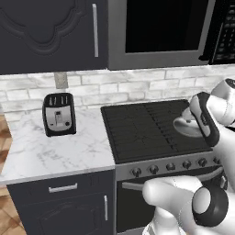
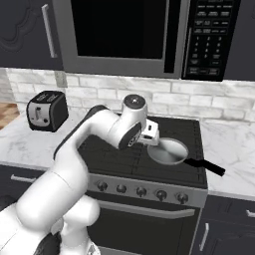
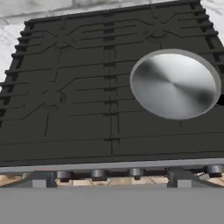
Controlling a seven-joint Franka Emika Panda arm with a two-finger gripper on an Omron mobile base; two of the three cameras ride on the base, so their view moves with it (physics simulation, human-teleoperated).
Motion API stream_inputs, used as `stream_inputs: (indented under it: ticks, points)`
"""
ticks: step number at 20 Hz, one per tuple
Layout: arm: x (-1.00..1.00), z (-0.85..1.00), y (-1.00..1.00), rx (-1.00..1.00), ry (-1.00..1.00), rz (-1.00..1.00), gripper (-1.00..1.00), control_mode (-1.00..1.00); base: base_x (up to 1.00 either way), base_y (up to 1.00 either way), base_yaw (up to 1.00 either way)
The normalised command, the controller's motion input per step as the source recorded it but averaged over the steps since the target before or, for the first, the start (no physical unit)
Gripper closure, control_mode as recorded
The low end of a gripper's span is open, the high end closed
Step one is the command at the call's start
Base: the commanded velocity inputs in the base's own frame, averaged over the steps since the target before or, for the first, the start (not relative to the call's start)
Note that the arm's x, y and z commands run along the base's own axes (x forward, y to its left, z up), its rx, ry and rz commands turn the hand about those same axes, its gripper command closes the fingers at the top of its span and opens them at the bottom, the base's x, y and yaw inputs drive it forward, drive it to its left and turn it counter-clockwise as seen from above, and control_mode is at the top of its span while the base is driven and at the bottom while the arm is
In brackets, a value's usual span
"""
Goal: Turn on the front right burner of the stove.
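Gripper [image 3: 112, 178] fingers are standing apart, holding nothing, hovering above the stove [image 2: 144, 196]. No knob is being touched, so the turning looks wholly undone. Nearest is the steel strip's round dark knobs [image 2: 161, 194]; beyond, the ridged front right burner [image 2: 172, 172] is carrying a brushed silver pan [image 3: 175, 84].

base views flank stove [image 1: 151, 131], hand view overhead
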Motion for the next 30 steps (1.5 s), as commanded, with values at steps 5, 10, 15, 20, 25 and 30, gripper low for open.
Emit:
stream_inputs:
  ticks: [5,10,15,20,25,30]
  points:
    - [-0.02,-0.87,-0.92,0.04,-0.55,0.21,-1.0,-1.0,0.0,0.0,0.0]
    - [-0.06,-1.0,-1.0,-0.01,-0.56,0.26,-1.0,-1.0,0.0,0.0,0.0]
    - [0.0,-0.88,-1.0,-0.07,-0.18,0.12,-1.0,-1.0,0.0,0.0,0.0]
    - [0.0,-0.48,-0.75,-0.09,-0.05,0.04,-1.0,-1.0,0.0,0.0,0.0]
    - [-0.12,-0.25,-0.26,0.02,0.0,0.0,-1.0,-1.0,0.0,0.0,0.0]
    - [-0.01,-0.39,-0.02,0.01,0.0,0.0,-1.0,-1.0,0.0,0.0,0.0]
